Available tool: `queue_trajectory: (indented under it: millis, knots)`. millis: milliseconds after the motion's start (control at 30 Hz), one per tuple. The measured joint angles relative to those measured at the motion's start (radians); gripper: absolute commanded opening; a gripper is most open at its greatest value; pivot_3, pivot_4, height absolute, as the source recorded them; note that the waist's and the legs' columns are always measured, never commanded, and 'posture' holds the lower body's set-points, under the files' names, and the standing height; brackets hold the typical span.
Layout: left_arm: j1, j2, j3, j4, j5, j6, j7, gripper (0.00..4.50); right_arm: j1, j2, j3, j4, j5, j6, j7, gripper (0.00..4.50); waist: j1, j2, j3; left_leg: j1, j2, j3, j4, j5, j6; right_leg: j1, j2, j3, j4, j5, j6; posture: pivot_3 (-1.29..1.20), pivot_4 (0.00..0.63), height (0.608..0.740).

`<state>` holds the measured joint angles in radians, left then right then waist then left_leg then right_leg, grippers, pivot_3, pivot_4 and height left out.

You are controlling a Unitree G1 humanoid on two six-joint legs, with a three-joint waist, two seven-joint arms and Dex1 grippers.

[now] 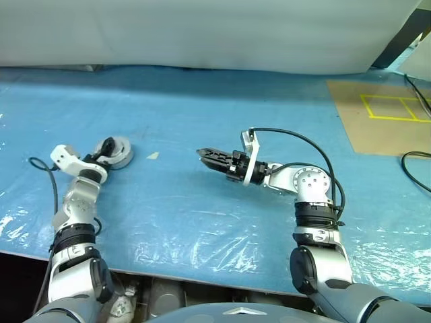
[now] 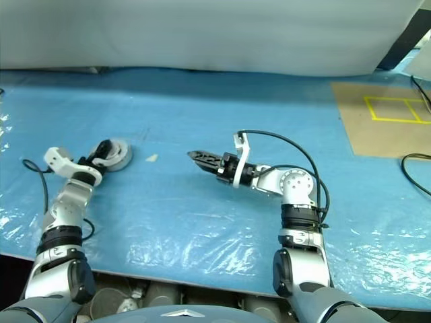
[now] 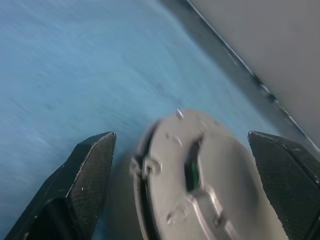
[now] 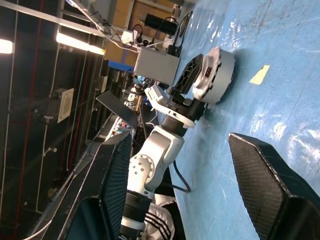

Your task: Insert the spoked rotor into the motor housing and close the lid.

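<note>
Blue table: motor housing between left fingers

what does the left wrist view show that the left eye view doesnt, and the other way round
The left wrist view alone shows the lid's face close up: a grey disc with a dark slot near its middle, sitting between the left gripper's wide-open black fingers. The left eye view alone shows the right gripper, empty and pointing toward the robot's left over the blue sheet, a small pale scrap beside the motor housing, and yellow tape lines on a brown board. Both show the left gripper at the round assembly, the blue sheet, and the pale backdrop behind.
</note>
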<state>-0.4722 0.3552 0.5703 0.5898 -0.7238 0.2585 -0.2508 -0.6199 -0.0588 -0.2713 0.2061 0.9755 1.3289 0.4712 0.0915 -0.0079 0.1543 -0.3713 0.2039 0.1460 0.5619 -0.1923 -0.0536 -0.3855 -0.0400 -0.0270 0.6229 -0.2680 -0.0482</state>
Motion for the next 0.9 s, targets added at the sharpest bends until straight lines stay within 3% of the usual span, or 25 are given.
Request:
queue_trajectory:
  millis: [267, 400, 567, 667, 767, 900]
  knots:
    - [0.003, 0.083, 0.076, 0.079, 0.054, -0.175, 0.002, 4.47, 0.000, -0.006, 0.028, 0.008, -0.009, -0.025, 0.021, 3.20, 0.009, 0.000, 0.000, -0.001, 0.001, 0.000, 0.000, 0.000, 0.000, 0.001, -0.002, 0.000, 0.000, 0.000, 0.000, 0.00, 0.150, 0.740]
    - [0.042, 0.064, 0.039, -0.083, 0.015, -0.122, -0.092, 4.47, 0.001, -0.040, 0.061, -0.011, -0.047, -0.075, 0.037, 3.20, 0.011, -0.002, 0.001, -0.001, 0.002, 0.000, 0.000, 0.000, 0.000, 0.001, -0.004, -0.001, 0.000, 0.000, 0.000, 0.00, 0.150, 0.740]
    - [0.095, 0.012, -0.131, -0.509, -0.116, 0.111, -0.179, 4.47, 0.040, -0.139, 0.112, -0.163, -0.175, -0.303, 0.078, 3.20, 0.015, -0.003, 0.002, -0.003, 0.001, 0.000, 0.000, 0.000, 0.000, 0.000, -0.005, -0.001, 0.000, 0.000, 0.000, 0.00, 0.150, 0.740]
    - [0.100, 0.008, -0.273, -0.670, -0.154, 0.232, -0.237, 4.47, 0.057, -0.182, 0.150, -0.183, -0.275, -0.428, 0.082, 3.20, 0.004, -0.003, 0.002, -0.001, 0.000, 0.001, 0.000, 0.000, 0.000, 0.000, -0.004, 0.000, 0.000, 0.000, 0.000, 0.00, 0.150, 0.740]
    - [0.110, 0.021, -0.406, -0.707, -0.116, 0.278, -0.317, 4.47, 0.062, -0.190, 0.173, -0.169, -0.371, -0.525, 0.050, 3.20, -0.017, -0.002, 0.002, 0.001, 0.000, 0.002, -0.001, 0.000, 0.000, -0.001, 0.001, 0.002, 0.001, 0.001, -0.001, 0.00, 0.150, 0.740]
    - [0.128, 0.042, -0.517, -0.615, 0.023, 0.231, -0.414, 4.47, 0.088, -0.215, 0.219, -0.156, -0.509, -0.644, -0.008, 3.20, -0.024, -0.001, 0.002, 0.001, 0.000, 0.002, -0.001, 0.000, 0.000, 0.000, 0.001, 0.002, -0.001, 0.001, -0.001, 0.00, 0.150, 0.740]
